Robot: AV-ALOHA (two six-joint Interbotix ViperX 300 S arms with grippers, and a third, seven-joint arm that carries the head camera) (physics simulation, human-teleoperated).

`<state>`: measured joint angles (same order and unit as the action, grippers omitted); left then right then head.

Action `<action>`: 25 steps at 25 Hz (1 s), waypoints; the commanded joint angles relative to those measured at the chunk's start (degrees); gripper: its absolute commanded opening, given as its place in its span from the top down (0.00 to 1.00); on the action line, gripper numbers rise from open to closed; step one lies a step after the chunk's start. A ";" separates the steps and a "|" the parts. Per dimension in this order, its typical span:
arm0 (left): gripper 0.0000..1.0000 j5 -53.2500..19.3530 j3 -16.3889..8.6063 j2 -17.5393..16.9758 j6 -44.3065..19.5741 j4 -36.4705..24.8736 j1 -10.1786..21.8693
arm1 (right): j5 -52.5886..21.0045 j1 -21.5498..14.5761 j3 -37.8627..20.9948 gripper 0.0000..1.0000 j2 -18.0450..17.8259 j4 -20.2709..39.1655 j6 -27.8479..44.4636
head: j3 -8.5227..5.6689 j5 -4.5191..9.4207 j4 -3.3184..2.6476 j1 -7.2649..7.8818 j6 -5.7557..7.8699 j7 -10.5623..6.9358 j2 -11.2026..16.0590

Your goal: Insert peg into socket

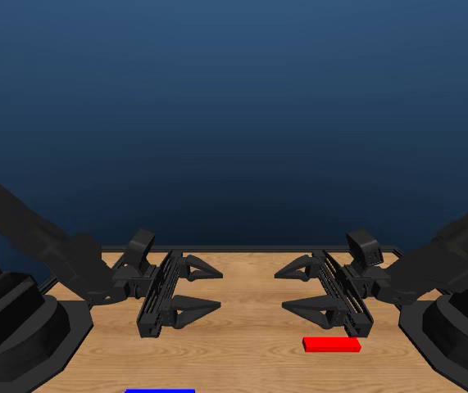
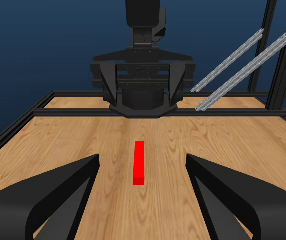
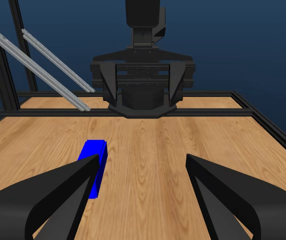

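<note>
Lying flat: one peg (image 1: 332,345), one socket (image 3: 93,167).

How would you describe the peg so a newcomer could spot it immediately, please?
Start at the wooden table, then look beside the right pincer. The peg lies flat there, a thin bright-red bar, slimmer than the blue socket on the left side.

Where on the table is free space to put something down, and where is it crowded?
Bare wood lies between the left gripper and right gripper, and in front between the socket and the peg. It is crowded by each arm base and around the peg under the right gripper.
</note>
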<state>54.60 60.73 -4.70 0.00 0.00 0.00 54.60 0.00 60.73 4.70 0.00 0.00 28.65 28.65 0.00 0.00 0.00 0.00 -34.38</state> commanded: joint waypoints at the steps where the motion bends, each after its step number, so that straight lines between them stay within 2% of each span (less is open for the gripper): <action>1: 0.00 8.30 -1.90 2.61 -7.33 4.47 4.22 | -8.69 -3.70 -2.48 0.00 1.81 -5.91 2.62 | -4.62 14.30 0.38 0.29 -1.45 0.00 0.60; 4: 0.00 10.65 -2.21 3.42 -7.10 5.86 5.82 | -10.08 -3.87 -2.45 0.00 2.12 -7.49 2.94 | -4.93 15.38 0.48 0.46 -1.58 0.21 0.81; 9: 0.00 11.48 -1.62 2.43 -5.36 7.50 7.05 | -11.57 -3.92 -2.73 0.00 2.73 -7.66 3.69 | -4.78 16.25 0.48 0.55 -1.46 0.26 0.81; 11: 0.00 11.06 -1.01 1.92 -5.68 9.26 8.04 | -12.75 -4.86 -3.97 0.00 1.59 -7.60 4.00 | -4.76 16.40 0.45 0.46 -1.40 0.57 1.10; 13: 0.00 7.44 -0.46 1.95 -5.54 12.78 9.64 | -13.86 -5.54 -4.76 0.00 0.94 -7.57 4.02 | -4.71 16.66 0.41 0.20 -1.52 0.72 1.48; 15: 0.00 -0.56 -0.53 1.33 -4.53 17.07 11.05 | -16.40 -6.46 -6.22 0.00 0.02 -7.63 4.68 | -4.57 16.87 0.36 -0.16 -1.63 1.31 2.16; 16: 0.00 -2.37 -0.68 0.55 -4.00 18.18 11.58 | -16.96 -6.71 -6.70 0.00 -0.11 -7.58 4.78 | -4.60 17.14 0.37 -0.22 -1.69 1.52 2.33; 18: 0.00 -9.38 -0.84 -1.89 -2.24 20.97 12.80 | -18.80 -7.21 -7.81 0.00 -0.39 -7.49 4.71 | -4.68 17.35 0.48 -0.38 -2.22 2.46 3.06; 21: 0.00 -15.56 -1.51 -3.13 -1.87 25.61 15.51 | -19.88 -7.25 -7.77 0.00 0.07 -7.64 4.63 | -4.83 17.76 0.65 -0.68 -3.12 3.31 4.01; 22: 0.00 -19.99 -0.88 -2.92 -2.31 26.23 15.64 | -20.04 -7.37 -7.79 0.00 0.13 -7.62 4.73 | -4.87 18.04 0.69 -0.81 -3.39 3.52 4.34; 24: 0.00 -22.40 -0.34 -1.88 -2.94 28.09 17.93 | -20.35 -7.40 -7.66 0.00 -0.15 -7.76 4.99 | -4.89 18.40 0.72 -1.02 -3.70 3.81 4.81; 25: 0.00 -23.64 -1.96 -2.47 -3.64 28.77 18.43 | -20.55 -7.47 -7.76 0.00 -0.32 -7.75 5.28 | -4.89 18.59 0.74 -1.14 -3.93 3.95 5.08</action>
<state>36.95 60.56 -6.29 -3.12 27.60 16.25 33.73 -7.30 54.16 3.93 -7.74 5.05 24.80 47.15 0.68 -0.82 -3.43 3.48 -29.85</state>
